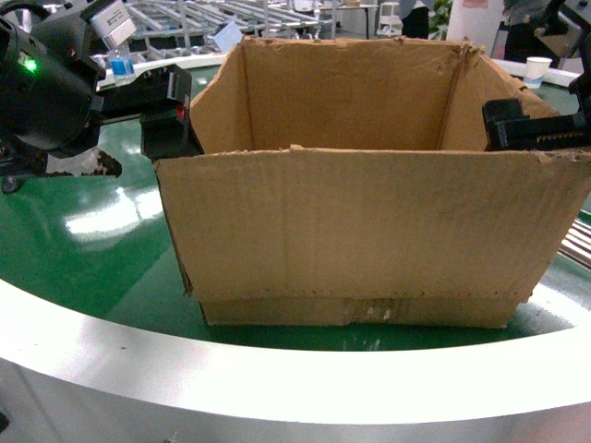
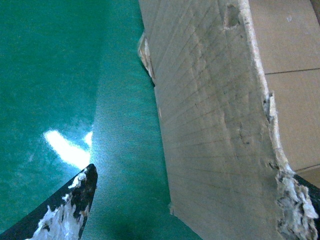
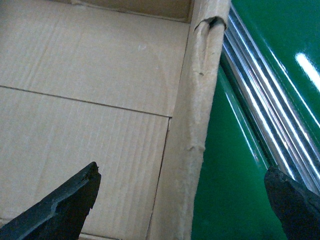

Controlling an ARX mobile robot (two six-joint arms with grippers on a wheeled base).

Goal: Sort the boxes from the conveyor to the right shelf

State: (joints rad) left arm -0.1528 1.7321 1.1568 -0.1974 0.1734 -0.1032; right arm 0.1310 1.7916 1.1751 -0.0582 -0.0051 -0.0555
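Observation:
A large brown cardboard box (image 1: pixel 369 231) with ragged top edges stands open-topped on the dark green conveyor (image 1: pixel 83 240), close to its white rim. My left gripper (image 1: pixel 171 115) is at the box's left wall (image 2: pixel 215 125), open, one finger (image 2: pixel 75 210) outside over the belt and the other (image 2: pixel 300 210) inside. My right gripper (image 1: pixel 531 129) is open astride the right wall (image 3: pixel 187 165), with one finger (image 3: pixel 70 205) over the box floor and the other (image 3: pixel 295 205) outside. Shiny rails run just past that wall.
The conveyor's white rounded rim (image 1: pixel 277 378) curves across the front. A paper cup (image 1: pixel 537 69) stands behind the box on the right, and a small blue item (image 1: pixel 120 66) on the left. Steel racks (image 1: pixel 203 14) fill the background.

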